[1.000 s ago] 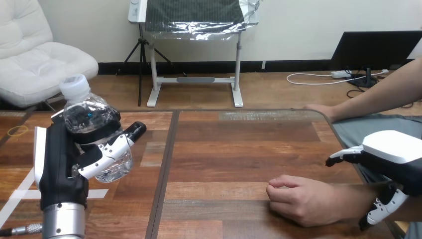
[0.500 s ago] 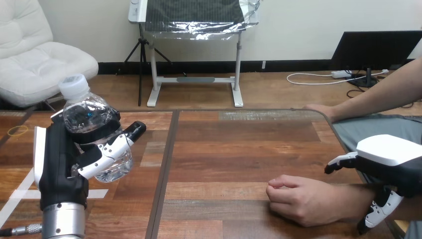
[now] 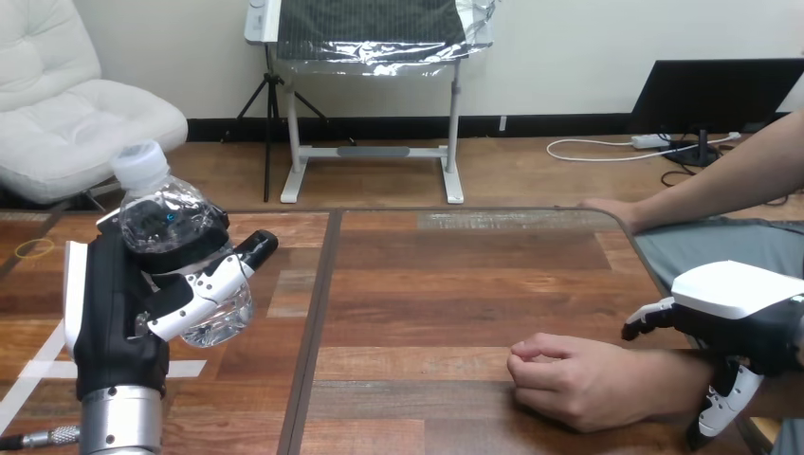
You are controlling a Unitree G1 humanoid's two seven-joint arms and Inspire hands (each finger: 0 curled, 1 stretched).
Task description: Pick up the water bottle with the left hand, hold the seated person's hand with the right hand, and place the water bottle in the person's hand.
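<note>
A clear water bottle (image 3: 175, 232) with a white cap is held tilted above the table's left side, with my left hand (image 3: 112, 308) shut round its lower half. The person's hand (image 3: 574, 379) rests on the table at the lower right as a loose fist, knuckles toward the middle. My right hand (image 3: 735, 308) hovers over the person's wrist. Its fingers (image 3: 649, 319) reach across the far side and its thumb (image 3: 722, 403) hangs down on the near side. They are relaxed, not closed on the wrist.
The person's other hand (image 3: 607, 208) lies flat at the table's far right edge. A yellow rubber band (image 3: 35, 248) lies at the far left, and white tape strips (image 3: 43, 365) run beside my left arm. A dark seam (image 3: 318, 313) divides the wooden table.
My right hand has sunk a little and drawn closer over the person's wrist. The left hand, the bottle and the person's fist have stayed put.
</note>
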